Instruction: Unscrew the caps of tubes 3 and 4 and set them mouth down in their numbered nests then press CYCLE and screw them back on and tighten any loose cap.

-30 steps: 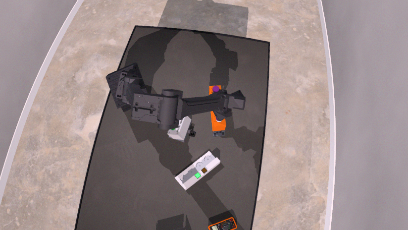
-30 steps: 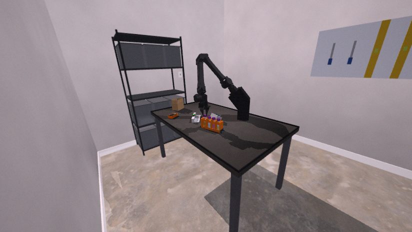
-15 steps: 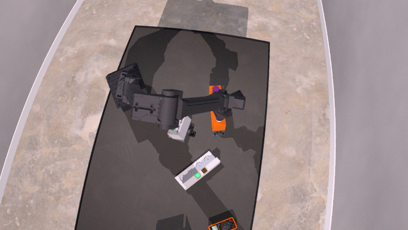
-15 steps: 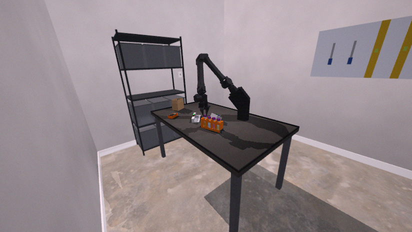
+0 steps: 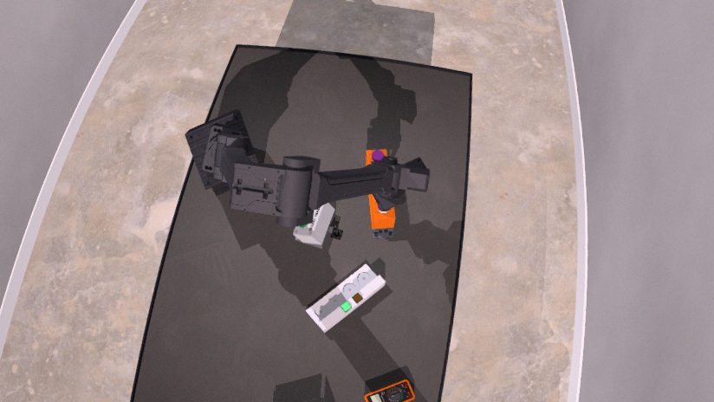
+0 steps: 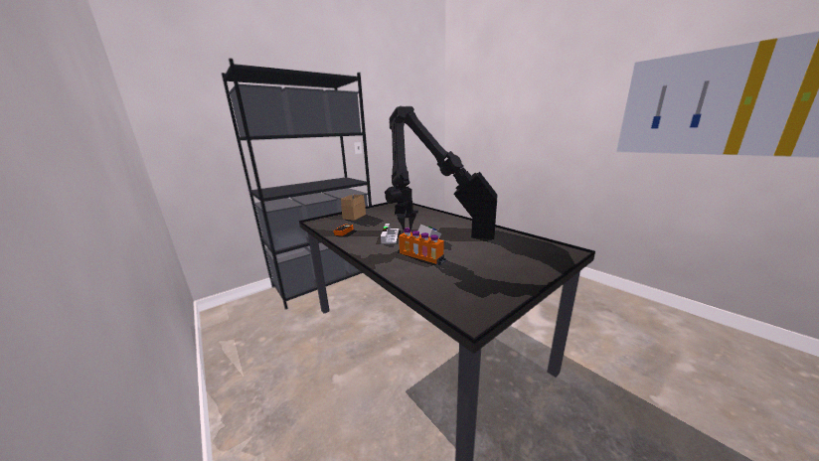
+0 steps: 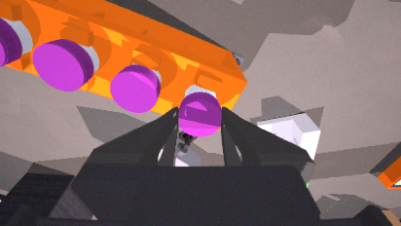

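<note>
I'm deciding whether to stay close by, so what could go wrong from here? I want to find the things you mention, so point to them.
The gripper (image 5: 385, 204) (image 6: 407, 226) (image 7: 200, 113) is shut on tube 4's cap (image 5: 380, 208) (image 6: 407, 230) (image 7: 200, 117); letting go before it reaches its stop might leave it loose. Tube 3's cap (image 6: 415, 233) (image 7: 135, 89) sits close beside, so opening or swinging fingers could bump it. The green lamp (image 5: 346, 306) (image 6: 386, 227) (image 7: 308, 185) is lit, so pressing CYCLE again instead of READY would probably be a mistake.

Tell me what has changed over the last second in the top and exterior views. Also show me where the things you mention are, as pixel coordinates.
Nothing visibly changed. The arm (image 5: 354, 182) (image 6: 399, 151), station (image 5: 382, 220) (image 6: 420, 258) (image 7: 234, 73), tray (image 5: 370, 288) (image 6: 390, 240) (image 7: 311, 133) and lit green lamp (image 5: 346, 306) (image 6: 386, 227) (image 7: 308, 185) stayed put. The gripper (image 5: 383, 204) (image 6: 407, 226) (image 7: 200, 113) is shut on the end cap (image 7: 200, 122); no earlier wrist picture shows whether its grip changed.
</note>
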Tool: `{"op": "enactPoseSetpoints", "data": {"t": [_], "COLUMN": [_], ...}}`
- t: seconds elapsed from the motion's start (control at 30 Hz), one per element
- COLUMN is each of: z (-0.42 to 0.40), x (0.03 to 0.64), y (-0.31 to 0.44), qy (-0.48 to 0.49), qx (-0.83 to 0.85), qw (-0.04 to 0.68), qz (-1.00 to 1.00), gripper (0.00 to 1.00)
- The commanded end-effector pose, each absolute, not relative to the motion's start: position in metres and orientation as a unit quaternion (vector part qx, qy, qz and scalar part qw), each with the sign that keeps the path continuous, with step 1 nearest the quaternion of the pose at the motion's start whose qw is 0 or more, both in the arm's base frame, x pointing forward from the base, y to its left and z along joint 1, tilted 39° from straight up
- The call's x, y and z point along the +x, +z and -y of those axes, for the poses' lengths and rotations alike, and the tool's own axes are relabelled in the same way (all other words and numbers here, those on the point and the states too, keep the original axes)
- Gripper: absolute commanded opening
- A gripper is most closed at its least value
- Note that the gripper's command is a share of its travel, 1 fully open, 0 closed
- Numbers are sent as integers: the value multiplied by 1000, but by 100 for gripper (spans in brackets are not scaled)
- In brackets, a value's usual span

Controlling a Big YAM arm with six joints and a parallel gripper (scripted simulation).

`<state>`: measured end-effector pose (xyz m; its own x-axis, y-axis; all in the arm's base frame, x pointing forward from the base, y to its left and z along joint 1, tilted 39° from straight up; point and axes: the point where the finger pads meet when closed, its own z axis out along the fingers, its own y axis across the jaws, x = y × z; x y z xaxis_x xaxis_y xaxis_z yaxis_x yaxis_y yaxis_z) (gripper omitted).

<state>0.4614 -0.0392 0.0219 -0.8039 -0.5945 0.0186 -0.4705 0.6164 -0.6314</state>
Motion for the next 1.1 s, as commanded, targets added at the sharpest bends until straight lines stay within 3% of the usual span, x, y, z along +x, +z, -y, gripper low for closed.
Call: {"op": "enactPoseSetpoints", "data": {"t": [0.0,1.07], "z": [41,42], "x": [472,474], "y": [20,21], "qy": [-323,-323], "qx": [-289,-289], "qw": [103,101], "qz": [-895,-895], "gripper": [0,0]}}
